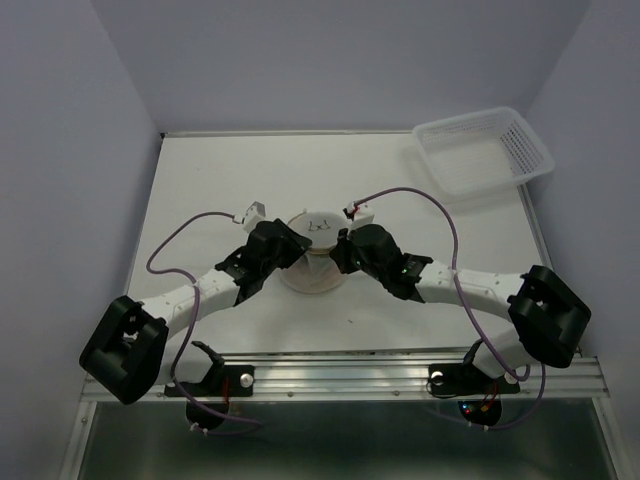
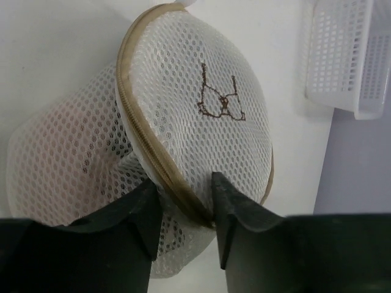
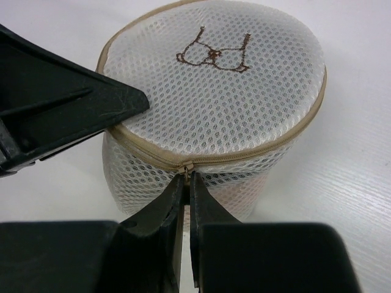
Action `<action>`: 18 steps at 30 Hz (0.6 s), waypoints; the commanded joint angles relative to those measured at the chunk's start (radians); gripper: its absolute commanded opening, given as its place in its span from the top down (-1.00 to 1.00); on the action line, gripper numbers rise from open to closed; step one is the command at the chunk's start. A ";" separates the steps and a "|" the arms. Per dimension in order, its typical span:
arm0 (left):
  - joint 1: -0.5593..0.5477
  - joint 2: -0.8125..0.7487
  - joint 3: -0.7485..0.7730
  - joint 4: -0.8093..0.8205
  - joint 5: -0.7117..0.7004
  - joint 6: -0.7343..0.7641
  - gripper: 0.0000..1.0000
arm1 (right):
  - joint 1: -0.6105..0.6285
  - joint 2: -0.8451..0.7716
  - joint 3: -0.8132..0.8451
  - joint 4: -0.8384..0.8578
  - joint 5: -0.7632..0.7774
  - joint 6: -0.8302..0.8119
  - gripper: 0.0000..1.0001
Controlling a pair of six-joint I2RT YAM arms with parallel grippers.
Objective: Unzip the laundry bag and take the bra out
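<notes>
The laundry bag [image 1: 316, 256], a round white mesh pouch with a tan zipper rim and a brown bra drawing on its lid, stands at mid-table between both grippers. My left gripper [image 1: 290, 250] straddles the rim [image 2: 153, 152] from the left, its jaws [image 2: 186, 204] pressed on the mesh either side of the zipper band. My right gripper [image 1: 338, 254] is shut on the small zipper pull [image 3: 186, 168] at the bag's [image 3: 214, 97] near side, fingertips [image 3: 188, 178] pinched together. The bra is hidden inside; only a pinkish tint [image 3: 238, 189] shows through the mesh wall.
A rectangular white plastic basket [image 1: 482, 150] sits at the table's far right corner, also seen in the left wrist view [image 2: 348, 55]. White walls close the table on the left, back and right. Purple cables loop from both arms over the tabletop.
</notes>
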 commanded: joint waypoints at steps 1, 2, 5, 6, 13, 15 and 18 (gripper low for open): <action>0.002 -0.001 0.076 0.048 -0.038 0.024 0.36 | 0.013 -0.026 0.015 0.050 0.037 -0.019 0.99; 0.004 -0.004 0.079 0.041 -0.041 0.030 0.57 | 0.013 -0.033 0.009 0.049 0.051 -0.021 0.99; 0.028 -0.030 0.078 0.018 -0.042 0.064 1.00 | 0.013 -0.064 -0.012 0.026 0.121 -0.037 0.99; 0.039 -0.051 0.073 0.018 -0.033 0.087 1.00 | 0.013 -0.072 -0.015 0.009 0.143 -0.042 0.99; 0.238 -0.153 0.013 0.009 0.142 0.237 1.00 | -0.191 -0.210 -0.118 -0.043 0.197 -0.013 0.99; 0.290 -0.151 0.018 0.003 0.239 0.284 1.00 | -0.242 -0.266 -0.144 -0.060 0.186 -0.014 0.99; 0.333 -0.130 0.032 0.006 0.309 0.360 1.00 | -0.293 -0.305 -0.155 -0.074 0.163 -0.034 0.99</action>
